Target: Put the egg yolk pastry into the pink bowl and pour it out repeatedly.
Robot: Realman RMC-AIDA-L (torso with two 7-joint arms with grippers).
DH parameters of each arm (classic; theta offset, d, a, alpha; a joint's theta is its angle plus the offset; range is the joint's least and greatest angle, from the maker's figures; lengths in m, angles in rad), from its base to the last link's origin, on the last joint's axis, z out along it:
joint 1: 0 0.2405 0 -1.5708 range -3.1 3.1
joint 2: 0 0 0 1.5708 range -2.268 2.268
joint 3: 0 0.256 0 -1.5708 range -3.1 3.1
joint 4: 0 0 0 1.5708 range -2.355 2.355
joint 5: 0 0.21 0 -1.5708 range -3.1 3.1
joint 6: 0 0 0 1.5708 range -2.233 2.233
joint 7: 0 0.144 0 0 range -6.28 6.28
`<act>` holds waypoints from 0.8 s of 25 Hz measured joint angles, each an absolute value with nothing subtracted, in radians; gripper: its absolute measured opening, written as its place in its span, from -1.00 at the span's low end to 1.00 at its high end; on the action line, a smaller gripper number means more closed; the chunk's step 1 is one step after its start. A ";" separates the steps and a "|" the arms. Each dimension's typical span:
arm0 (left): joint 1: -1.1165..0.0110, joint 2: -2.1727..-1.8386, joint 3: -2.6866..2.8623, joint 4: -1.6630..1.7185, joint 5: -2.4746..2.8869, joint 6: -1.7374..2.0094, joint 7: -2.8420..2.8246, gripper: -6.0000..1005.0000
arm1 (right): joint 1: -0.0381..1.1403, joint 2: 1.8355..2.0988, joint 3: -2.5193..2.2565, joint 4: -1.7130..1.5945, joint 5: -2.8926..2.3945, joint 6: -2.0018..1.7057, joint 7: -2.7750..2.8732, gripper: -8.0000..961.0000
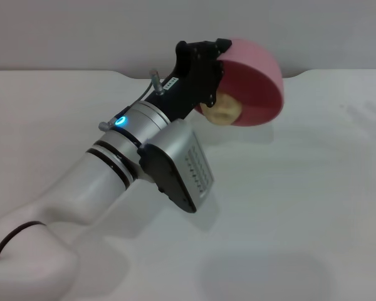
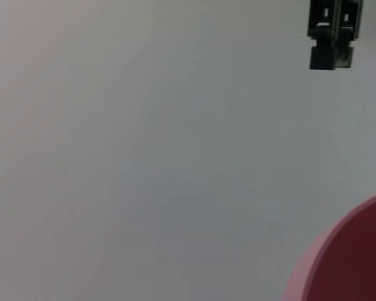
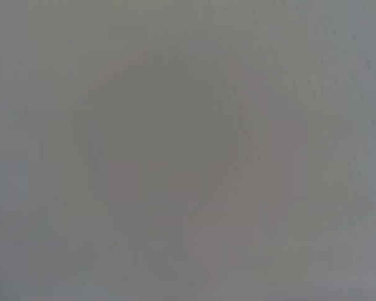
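My left gripper [image 1: 213, 63] is shut on the rim of the pink bowl [image 1: 254, 84] and holds it tipped steeply above the white table [image 1: 301, 207], at the far middle. The bowl's mouth faces me and its rounded outside turns away. The egg yolk pastry [image 1: 224, 110] shows at the lower edge of the bowl's mouth, just under the gripper; it is clear of the table. A piece of the bowl's rim [image 2: 348, 257] shows in the left wrist view. A black gripper [image 2: 331, 36], my right one, shows far off in that view.
The table's back edge meets a pale wall [image 1: 81, 31]. My left arm's white forearm [image 1: 113, 175] crosses the left half of the table. The right wrist view shows only a plain grey surface [image 3: 188, 150].
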State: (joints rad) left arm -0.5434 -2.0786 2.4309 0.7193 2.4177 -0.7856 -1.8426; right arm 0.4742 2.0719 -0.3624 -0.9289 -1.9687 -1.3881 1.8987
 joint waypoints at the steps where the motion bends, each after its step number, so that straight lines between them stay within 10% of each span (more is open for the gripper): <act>1: -0.546 -2.079 2.436 0.717 2.413 -0.789 -1.834 -0.99 | 0.474 2.072 -0.362 -0.927 -1.965 -1.388 1.899 0.15; 20: -0.577 -2.079 2.501 0.679 2.289 -0.990 -1.603 -0.99 | 0.466 2.074 -0.364 -0.911 -1.948 -1.402 1.898 0.15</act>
